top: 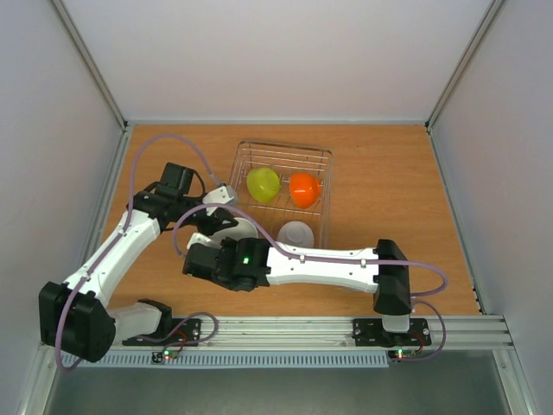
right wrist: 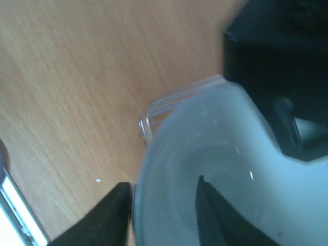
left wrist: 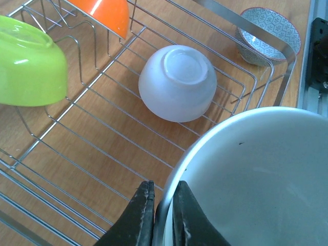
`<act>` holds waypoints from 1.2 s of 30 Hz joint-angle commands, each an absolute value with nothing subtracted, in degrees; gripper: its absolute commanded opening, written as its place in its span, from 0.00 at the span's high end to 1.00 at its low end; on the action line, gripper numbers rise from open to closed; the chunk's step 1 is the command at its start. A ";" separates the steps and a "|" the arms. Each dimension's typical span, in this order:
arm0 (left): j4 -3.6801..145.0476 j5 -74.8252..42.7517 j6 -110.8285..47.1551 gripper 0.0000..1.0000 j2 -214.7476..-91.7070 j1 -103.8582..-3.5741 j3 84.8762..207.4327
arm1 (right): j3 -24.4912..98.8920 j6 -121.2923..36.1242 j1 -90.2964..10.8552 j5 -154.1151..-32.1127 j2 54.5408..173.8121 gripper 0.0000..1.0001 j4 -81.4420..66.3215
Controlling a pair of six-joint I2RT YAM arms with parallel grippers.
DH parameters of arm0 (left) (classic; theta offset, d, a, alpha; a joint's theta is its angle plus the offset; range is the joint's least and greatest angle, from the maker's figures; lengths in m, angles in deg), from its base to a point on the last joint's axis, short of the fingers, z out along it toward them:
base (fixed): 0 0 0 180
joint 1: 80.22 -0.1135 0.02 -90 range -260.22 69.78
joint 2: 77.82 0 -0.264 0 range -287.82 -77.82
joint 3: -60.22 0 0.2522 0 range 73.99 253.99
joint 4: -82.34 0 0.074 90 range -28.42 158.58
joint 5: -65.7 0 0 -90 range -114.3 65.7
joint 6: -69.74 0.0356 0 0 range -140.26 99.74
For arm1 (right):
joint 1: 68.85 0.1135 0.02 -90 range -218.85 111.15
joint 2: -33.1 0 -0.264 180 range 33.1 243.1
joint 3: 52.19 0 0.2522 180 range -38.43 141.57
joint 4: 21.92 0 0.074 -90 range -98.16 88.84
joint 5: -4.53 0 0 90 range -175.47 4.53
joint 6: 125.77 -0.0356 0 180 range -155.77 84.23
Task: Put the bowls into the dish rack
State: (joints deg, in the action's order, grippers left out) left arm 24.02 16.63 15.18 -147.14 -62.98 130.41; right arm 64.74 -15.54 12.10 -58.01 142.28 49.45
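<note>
The wire dish rack [top: 324, 164] holds a lime-yellow bowl [top: 263, 184] and an orange bowl [top: 303, 188], both on edge, and a white bowl [top: 296, 232] upside down. My left gripper [top: 223, 214] is shut on the rim of a second white bowl [top: 238, 231], held at the rack's near left corner. In the left wrist view my gripper [left wrist: 163, 187] pinches that rim [left wrist: 256, 174] above the rack floor. My right gripper [right wrist: 164, 187] is open, with one finger outside the same bowl [right wrist: 220, 169] and one inside.
A blue patterned bowl [left wrist: 269, 33] sits on the table just outside the rack's near side, hidden under my right arm in the top view. The metal rail [top: 346, 327] runs along the near edge. White walls enclose the table.
</note>
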 commanded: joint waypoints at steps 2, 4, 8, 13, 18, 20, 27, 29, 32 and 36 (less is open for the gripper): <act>24.13 20.41 14.00 1.00 -145.23 -62.81 129.71 | 57.52 -18.08 11.53 -52.99 134.95 0.51 42.44; 24.15 20.81 14.23 0.99 -145.45 -62.77 129.63 | 53.52 -18.93 11.49 -52.44 131.91 0.44 39.38; 24.41 20.86 14.35 0.99 -145.58 -62.79 129.49 | 45.37 -20.73 11.48 -51.47 124.19 0.32 32.71; 25.40 21.15 13.68 0.99 -145.67 -62.85 129.08 | 31.67 -24.34 11.48 -52.92 108.38 0.15 21.16; 26.30 22.03 13.10 0.99 -146.20 -62.97 128.88 | 22.56 -29.54 11.40 -54.64 97.13 0.01 15.86; 27.50 22.31 12.77 1.00 -145.76 -63.06 128.28 | 20.32 -33.26 11.13 -53.09 94.78 0.01 15.83; 34.26 23.60 9.71 0.99 -141.00 -63.32 125.03 | 10.84 -49.21 4.16 -65.21 89.42 0.01 5.68; 37.47 23.16 8.24 0.99 -138.62 -63.44 122.96 | 7.03 -54.60 0.38 -71.46 88.35 0.03 -1.87; 42.19 21.98 6.25 1.00 -134.76 -63.79 120.40 | 3.10 -61.47 -3.58 -77.17 88.83 0.09 -9.45; 47.27 20.16 3.71 0.99 -130.49 -64.57 117.57 | 0.30 -65.53 -5.52 -82.30 90.92 0.10 -19.62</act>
